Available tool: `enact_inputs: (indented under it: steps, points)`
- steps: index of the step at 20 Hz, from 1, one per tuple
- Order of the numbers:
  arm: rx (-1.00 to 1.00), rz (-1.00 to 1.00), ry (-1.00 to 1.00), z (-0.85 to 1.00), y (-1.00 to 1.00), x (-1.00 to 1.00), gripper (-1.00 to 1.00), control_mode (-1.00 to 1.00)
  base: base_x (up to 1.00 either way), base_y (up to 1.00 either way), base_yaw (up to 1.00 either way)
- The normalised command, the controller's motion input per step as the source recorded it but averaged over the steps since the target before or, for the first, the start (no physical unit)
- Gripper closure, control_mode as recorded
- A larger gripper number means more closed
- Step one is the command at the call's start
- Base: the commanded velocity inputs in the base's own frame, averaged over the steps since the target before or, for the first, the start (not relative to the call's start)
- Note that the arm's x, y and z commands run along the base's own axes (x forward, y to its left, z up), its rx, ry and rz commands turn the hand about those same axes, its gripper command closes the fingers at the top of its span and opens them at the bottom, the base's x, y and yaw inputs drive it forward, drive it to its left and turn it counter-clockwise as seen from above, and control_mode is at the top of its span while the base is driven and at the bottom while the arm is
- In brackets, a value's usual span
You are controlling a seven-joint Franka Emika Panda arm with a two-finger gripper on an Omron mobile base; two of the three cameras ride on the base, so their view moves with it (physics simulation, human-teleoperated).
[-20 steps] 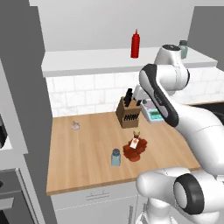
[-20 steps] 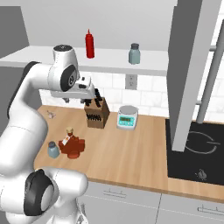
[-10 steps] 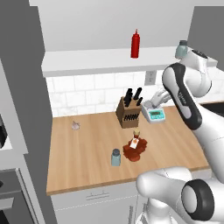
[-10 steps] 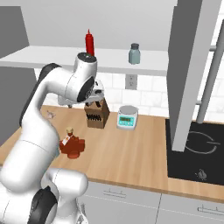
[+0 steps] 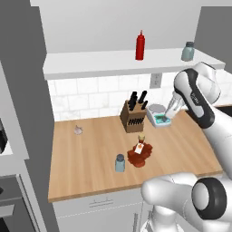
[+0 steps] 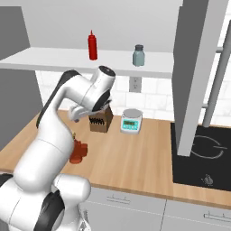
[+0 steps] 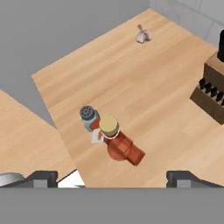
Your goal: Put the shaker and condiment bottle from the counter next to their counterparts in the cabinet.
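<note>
The shaker (image 5: 120, 162) and the condiment bottle (image 5: 140, 152) stand right next to each other on the desk (image 5: 90, 154), near its front edge. In the hand view they look like they touch: the shaker (image 7: 89, 117) sits just beside the bottle's tan top (image 7: 109, 126).

That is the tricky part. If you come down for one of them, a finger could bump the other and knock it over, because there is almost no room between them. The shaker is small and light, so I think it would tip easily. It could roll off the front of the desk.

Your gripper (image 7: 113, 177) is up high above the desk, well apart from both things. You see its two dark finger tips (image 7: 43, 177) far apart at the bottom of the hand view, so it is wide open and holds nothing. The bottle and shaker lie below it, a bit toward the left finger. You need to line up and come down a long way.

Watch the knife block (image 5: 132, 118) too. It stands behind the bottle, next to the small kitchen scale (image 5: 159, 117). The arm could hit it on the way down or on the way up. A garlic bulb (image 5: 78, 130) lies off to the side, out of the way.

Up on the cabinet (image 5: 90, 61) shelf, the red squeeze bottle (image 5: 140, 45) and the other shaker (image 5: 188, 51) wait, well apart from each other. Don't knock them when you bring things up.
</note>
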Motion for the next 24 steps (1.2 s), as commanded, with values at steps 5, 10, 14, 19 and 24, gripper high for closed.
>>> enact_inputs:
  steps: [5, 10, 14, 19, 24]
  points:
    - [0.03, 0.35, 0.00, -0.37, -0.19, 0.00, -1.00, -1.00, 0.00, 0.00, 0.00]
    - [0.03, 0.20, -0.06, -0.36, -0.13, 0.03, -1.00, -1.00, 0.00, 0.00, 0.00]
    - [0.02, 0.14, -0.01, -0.41, 0.00, 0.00, -1.00, -1.00, 0.00, 0.00, 0.00]
    - [0.14, 0.25, -0.11, -0.63, 0.00, 0.01, -1.00, -1.00, 0.00, 0.00, 0.00]
    - [0.14, 0.12, -0.01, -0.30, 0.00, 0.01, -1.00, -1.00, 0.00, 0.00, 0.00]
